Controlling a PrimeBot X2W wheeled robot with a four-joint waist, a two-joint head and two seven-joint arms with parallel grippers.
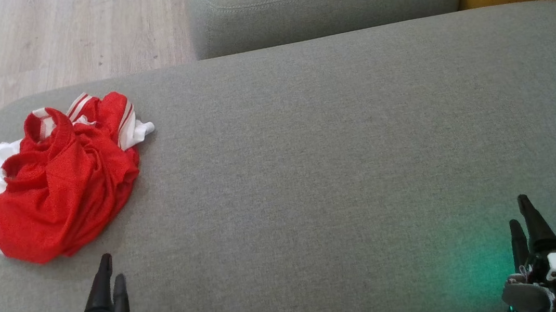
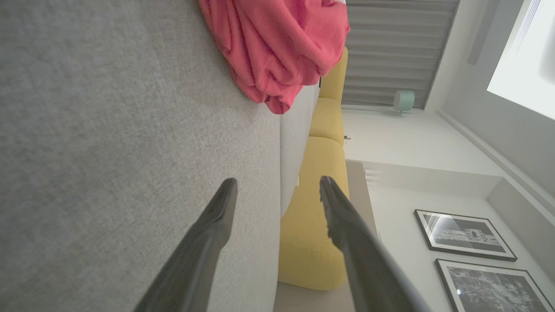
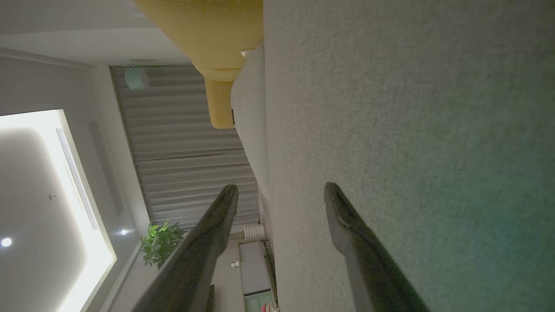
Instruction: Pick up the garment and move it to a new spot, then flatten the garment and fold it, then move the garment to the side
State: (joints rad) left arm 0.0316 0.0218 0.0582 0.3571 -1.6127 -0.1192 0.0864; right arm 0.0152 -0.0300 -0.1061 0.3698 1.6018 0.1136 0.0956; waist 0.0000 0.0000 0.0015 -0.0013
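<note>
The pick-up had not begun: the garment (image 1: 63, 175) lay crumpled on the cushion (image 1: 308, 147) just ahead of the left gripper (image 1: 112, 266), which, like the right gripper (image 1: 518, 209), stood wide and empty. Next, the left gripper probably needed to reach forward and pinch a fold.

You're looking at a grey couch cushion (image 1: 307, 137); a crumpled red-and-white garment (image 1: 61, 186) lies at its left end.

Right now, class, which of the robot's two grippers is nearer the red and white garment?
The left gripper: it sits just short of the garment, while the right gripper sits far across the grey cushion.
</note>
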